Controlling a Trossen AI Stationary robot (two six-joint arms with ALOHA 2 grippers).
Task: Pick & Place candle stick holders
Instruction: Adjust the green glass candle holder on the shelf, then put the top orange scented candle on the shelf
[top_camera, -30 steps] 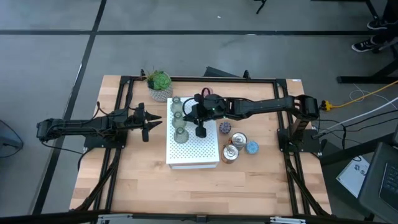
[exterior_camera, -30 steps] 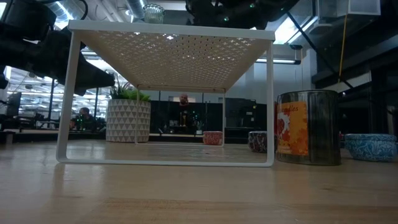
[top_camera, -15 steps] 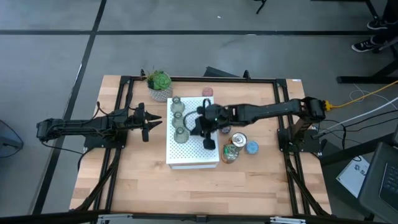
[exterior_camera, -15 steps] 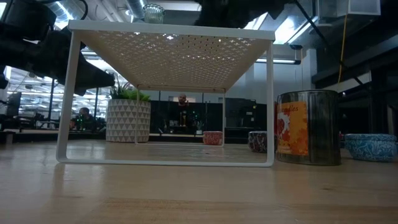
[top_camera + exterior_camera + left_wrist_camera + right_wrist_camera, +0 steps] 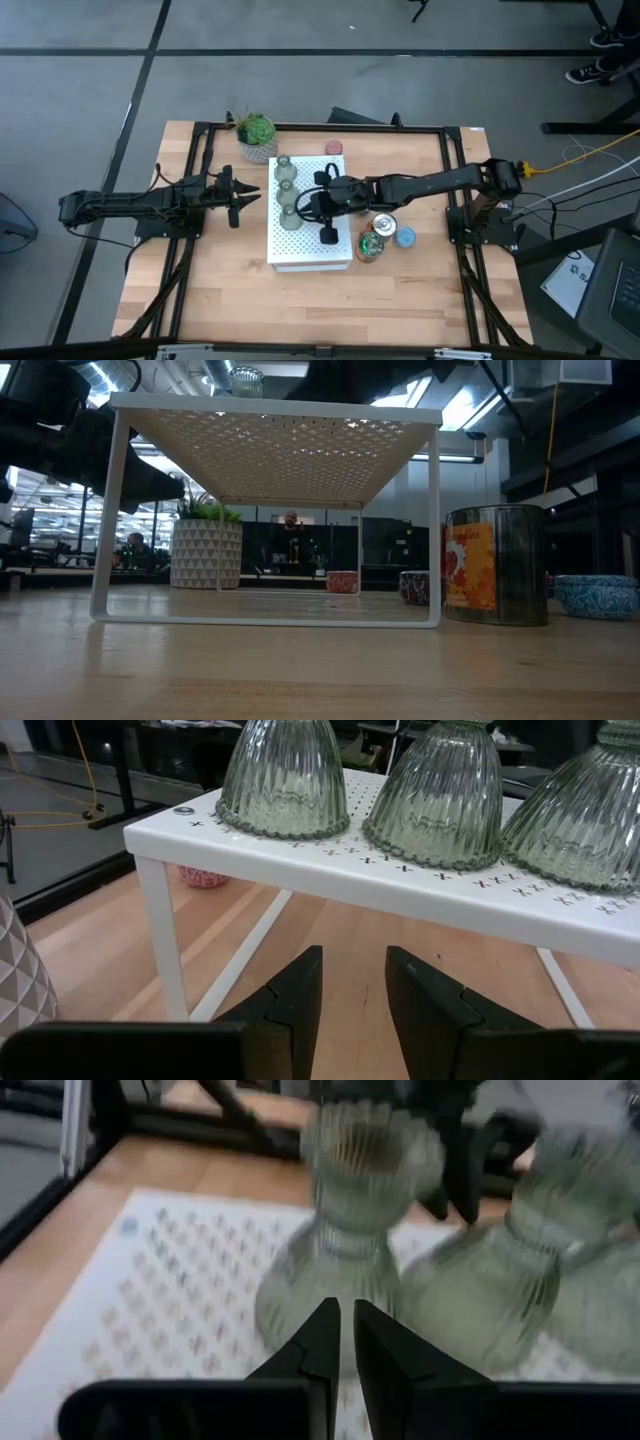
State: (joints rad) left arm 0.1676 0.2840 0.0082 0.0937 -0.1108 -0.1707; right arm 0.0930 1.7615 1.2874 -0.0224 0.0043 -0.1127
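Note:
Three olive-green ribbed glass candle stick holders (image 5: 288,188) stand in a row on their wide bases along the left side of the white perforated shelf (image 5: 312,250). My right gripper (image 5: 304,206) hangs over the shelf, shut and with nothing in it. It points at the nearest green holder (image 5: 345,1240) from the table's right and stops just short of it. Right of the shelf, on the table, stand two silvery metal holders (image 5: 376,235) and a blue one (image 5: 405,237). A pink holder (image 5: 335,148) stands behind the shelf. My left gripper (image 5: 353,990) waits open, left of the shelf.
A green plant in a white pot (image 5: 257,136) stands at the far left corner of the shelf. The shelf stands on thin legs (image 5: 103,520) with free room under it. Bare wood lies toward the table's near edge (image 5: 320,310).
My right gripper has swung over the shelf toward the table's near edge, from beside the far green holders to the nearest one. It has stayed shut. The holders have not moved.

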